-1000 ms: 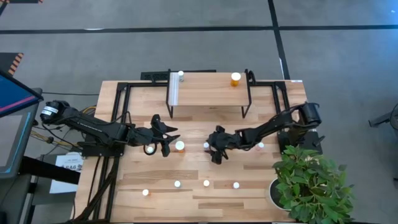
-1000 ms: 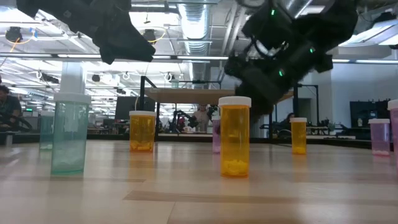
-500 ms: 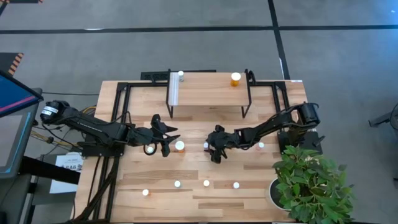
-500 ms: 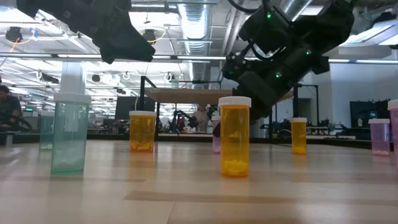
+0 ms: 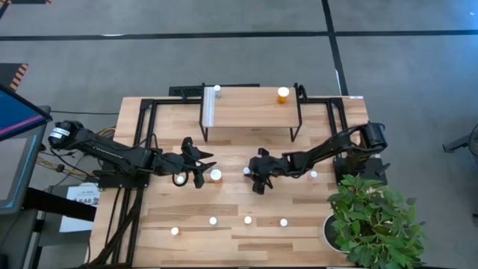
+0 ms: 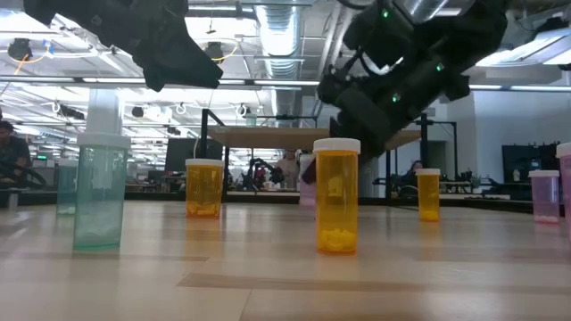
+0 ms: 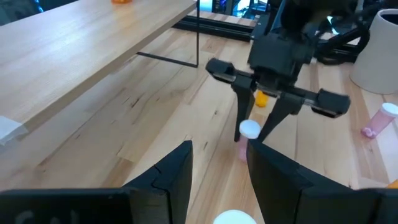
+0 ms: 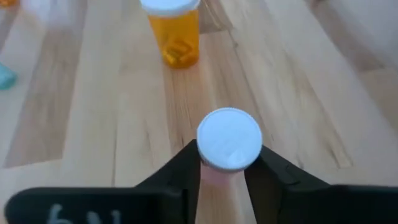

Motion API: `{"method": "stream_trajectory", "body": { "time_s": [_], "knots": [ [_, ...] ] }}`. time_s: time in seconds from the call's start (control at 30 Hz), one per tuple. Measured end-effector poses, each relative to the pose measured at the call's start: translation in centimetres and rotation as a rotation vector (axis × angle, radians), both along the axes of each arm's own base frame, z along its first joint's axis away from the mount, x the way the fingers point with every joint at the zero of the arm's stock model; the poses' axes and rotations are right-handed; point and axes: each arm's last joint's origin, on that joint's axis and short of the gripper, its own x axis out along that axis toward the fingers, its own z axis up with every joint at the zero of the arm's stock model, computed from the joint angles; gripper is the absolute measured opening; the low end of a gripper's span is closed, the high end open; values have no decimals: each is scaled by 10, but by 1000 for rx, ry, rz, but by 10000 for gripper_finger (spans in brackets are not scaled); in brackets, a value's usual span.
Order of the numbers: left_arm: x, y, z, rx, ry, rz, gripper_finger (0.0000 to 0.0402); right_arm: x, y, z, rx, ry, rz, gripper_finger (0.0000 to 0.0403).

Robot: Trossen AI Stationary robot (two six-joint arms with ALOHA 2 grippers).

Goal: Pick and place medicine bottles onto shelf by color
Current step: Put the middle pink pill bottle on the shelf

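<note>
The right gripper's fingers (image 8: 186, 163) are clenched on a small pink white-capped bottle (image 8: 229, 142), in front of the raised light-wood shelf (image 5: 250, 103). The left gripper (image 5: 200, 166) hovers nearby, partly open, empty. Two bottles stand on the shelf; most remain on the bench (image 5: 299, 224).

Robotics lab in an open-plan industrial or office hall. Low view: exposed silver ducts (image 6: 277, 31), pipes and long strip lights (image 6: 268, 82) overhead, rows of desks and dark monitors (image 6: 526, 165) far back, a person (image 6: 11, 152) seated at the far edge. High view: grey floor (image 5: 224, 52) marked with black tape lines (image 5: 332, 45), light-wood worktop (image 5: 224, 209) on a black metal frame (image 5: 138, 127), two dark robot arms mounted at its sides, loose cables (image 5: 63, 168), a screen (image 5: 15, 142) at one edge, potted plant (image 5: 373, 220) at a corner.
</note>
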Motion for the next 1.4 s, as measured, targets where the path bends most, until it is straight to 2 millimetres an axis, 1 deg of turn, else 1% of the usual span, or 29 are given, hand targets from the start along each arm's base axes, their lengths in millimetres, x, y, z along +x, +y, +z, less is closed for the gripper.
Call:
{"method": "stream_trajectory", "body": {
  "time_s": [0.17,0.3,0.4,0.5,0.63,0.73,0.93,1.07,1.23,1.4],
  "knots": [
    [0,0,0,0,0,0,139,-7,-2,24,-5,-46,3,112],
    [0,0,0,-3,0,-6,139,-18,-8,57,-53,-112,0,120],
    [0,0,0,-3,1,-7,139,-31,-22,84,-114,-163,-71,127],
    [0,0,-1,-2,7,-7,139,-49,-40,108,-157,-200,-180,128],
    [0,0,-1,-2,7,-7,139,-73,-64,131,-171,-224,-286,127],
    [0,0,-1,-3,6,-7,139,-83,-81,136,-174,-225,-360,128],
    [0,0,0,-4,1,-7,139,-95,-115,132,-186,-159,-492,133],
    [0,0,0,-4,1,-7,139,-104,-133,129,-189,-122,-570,131],
    [0,0,0,-4,0,-7,139,-113,-147,126,-185,-77,-633,131],
    [0,0,0,-4,0,-7,139,-118,-152,123,-157,-51,-668,140]
  ]
}}
